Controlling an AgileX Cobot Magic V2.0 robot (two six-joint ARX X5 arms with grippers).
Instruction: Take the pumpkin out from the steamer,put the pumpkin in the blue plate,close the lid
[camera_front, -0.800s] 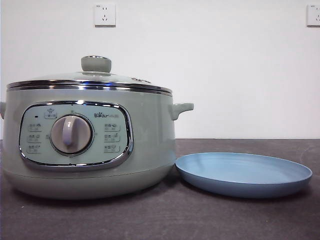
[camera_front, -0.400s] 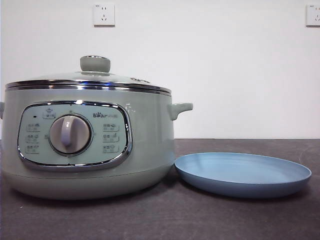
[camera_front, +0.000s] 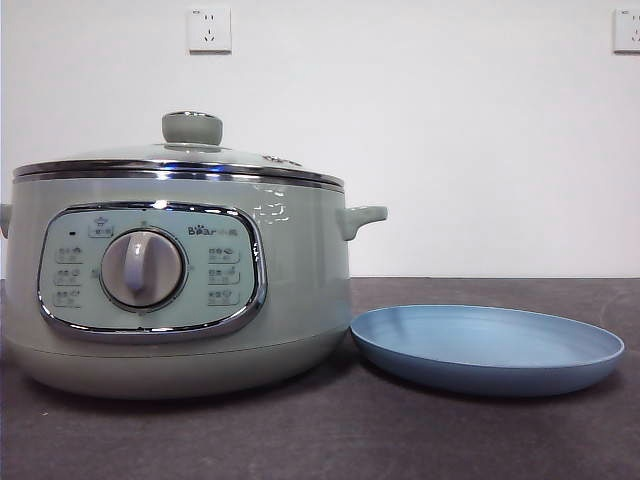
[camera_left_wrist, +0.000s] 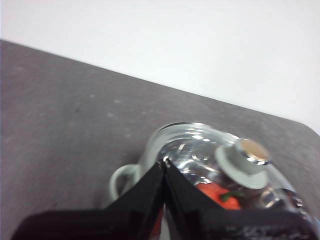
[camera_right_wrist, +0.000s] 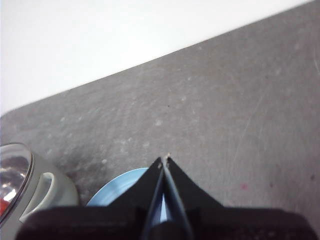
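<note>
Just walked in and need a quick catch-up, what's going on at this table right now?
Nothing is being handled yet. The steamer sits on the table with its lid on, and the pumpkin shows through the glass in the left wrist view. The blue plate lies beside the steamer with nothing on it. The left gripper hangs short of the steamer, shut, and the right gripper hangs short of the plate, also shut, holding nothing.

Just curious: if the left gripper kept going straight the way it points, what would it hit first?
Probably the lid on the steamer: the left gripper, jaws shut, points at its glass beside the knob. Depth is unclear.
</note>
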